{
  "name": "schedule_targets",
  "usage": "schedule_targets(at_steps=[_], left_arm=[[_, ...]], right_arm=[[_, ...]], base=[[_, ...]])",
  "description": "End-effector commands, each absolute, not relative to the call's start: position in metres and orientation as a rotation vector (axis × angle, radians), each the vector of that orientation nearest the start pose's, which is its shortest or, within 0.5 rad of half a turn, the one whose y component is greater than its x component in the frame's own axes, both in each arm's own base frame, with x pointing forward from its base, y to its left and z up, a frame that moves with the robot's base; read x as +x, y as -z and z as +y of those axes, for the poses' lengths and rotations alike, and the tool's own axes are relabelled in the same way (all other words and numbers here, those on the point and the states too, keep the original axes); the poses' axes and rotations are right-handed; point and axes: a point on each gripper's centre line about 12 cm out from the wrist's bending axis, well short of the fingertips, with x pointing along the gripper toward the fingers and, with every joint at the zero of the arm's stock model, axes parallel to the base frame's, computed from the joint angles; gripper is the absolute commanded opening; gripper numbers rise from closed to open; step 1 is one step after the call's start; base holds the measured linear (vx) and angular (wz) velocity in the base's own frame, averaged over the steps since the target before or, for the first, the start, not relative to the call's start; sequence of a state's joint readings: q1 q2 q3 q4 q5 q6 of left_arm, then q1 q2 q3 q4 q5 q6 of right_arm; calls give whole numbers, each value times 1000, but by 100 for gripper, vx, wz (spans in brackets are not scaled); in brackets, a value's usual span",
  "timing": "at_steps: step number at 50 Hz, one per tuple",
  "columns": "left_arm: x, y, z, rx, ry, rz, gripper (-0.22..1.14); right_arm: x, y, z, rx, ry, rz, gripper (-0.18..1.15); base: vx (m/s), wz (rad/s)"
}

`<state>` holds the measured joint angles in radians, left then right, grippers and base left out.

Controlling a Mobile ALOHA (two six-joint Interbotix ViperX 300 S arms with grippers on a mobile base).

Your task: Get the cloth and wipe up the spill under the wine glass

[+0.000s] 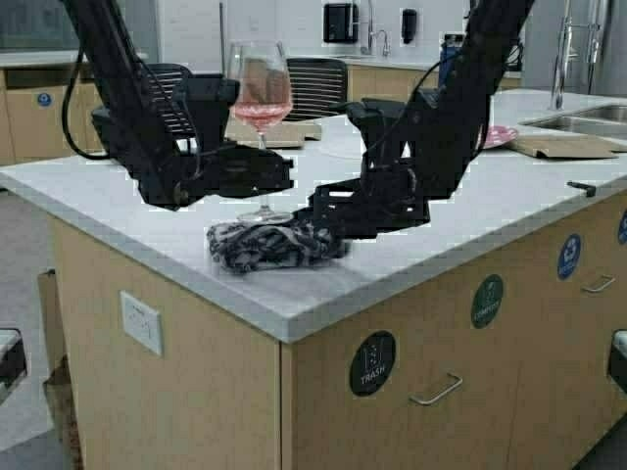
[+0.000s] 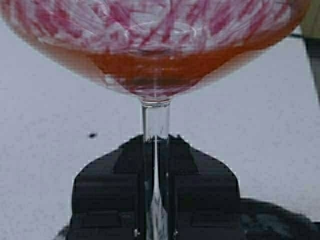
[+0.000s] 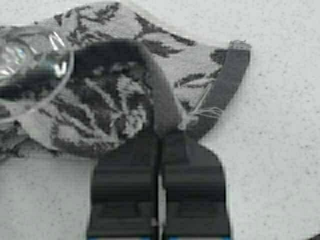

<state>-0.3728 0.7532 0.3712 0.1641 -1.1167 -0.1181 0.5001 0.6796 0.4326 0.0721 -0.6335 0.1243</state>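
Observation:
The wine glass (image 1: 260,93), with pinkish-red liquid in its bowl, stands upright over the near corner of the white counter (image 1: 118,196). My left gripper (image 1: 272,174) is shut on its stem; the left wrist view shows the stem (image 2: 156,125) pinched between the jaws of the gripper (image 2: 156,150). The glass's round foot (image 1: 265,215) is just over the far edge of the flowered cloth (image 1: 274,245); I cannot tell if it touches. My right gripper (image 1: 328,233) is low on the counter, shut on the cloth's right end. In the right wrist view the gripper (image 3: 160,137) pinches a fold of the cloth (image 3: 100,100), with the glass foot (image 3: 25,60) above it.
The counter's front edge and corner (image 1: 284,328) lie close below the cloth. A brown board (image 1: 284,132) lies behind the glass. A pink plate (image 1: 500,135), a cardboard sheet (image 1: 563,147) and a sink (image 1: 588,117) are at the far right. Chairs (image 1: 318,83) stand behind the counter.

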Motion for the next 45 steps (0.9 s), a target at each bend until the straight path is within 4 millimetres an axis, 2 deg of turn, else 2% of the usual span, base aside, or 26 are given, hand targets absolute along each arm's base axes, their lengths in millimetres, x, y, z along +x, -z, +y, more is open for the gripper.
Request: schedule_targets(at_steps=[1,10,15,19,24,30,40,45], left_arm=[[464,-33,-202,-45,527,-35,33],[461,11,-200,-53,524,9,33],[455,22,-198,-56,526,15,33],[452,24,-197,-55,526,20,33],[450,16,-196,-56,523,10,33],[449,-7,-196,-58,529,-31,33],[454,-54,-198,-57,533,-130,33],[459,-63,-200,-45,533,-163,33]], right_arm=[[422,-24,225,67,-412,437,7],[417,-29,222,73,-411,419,7],[414,-34,219,78,-408,406,7],[415,-39,215,85,-401,389,7],[419,-44,210,95,-388,373,7],[426,-52,193,137,-321,351,7],[443,-83,135,285,-115,256,7],[445,-101,108,364,-33,188,7]], base=[[0,0],[0,0],[0,0],[0,0],[0,0],[0,0],[0,0],[0,0]])
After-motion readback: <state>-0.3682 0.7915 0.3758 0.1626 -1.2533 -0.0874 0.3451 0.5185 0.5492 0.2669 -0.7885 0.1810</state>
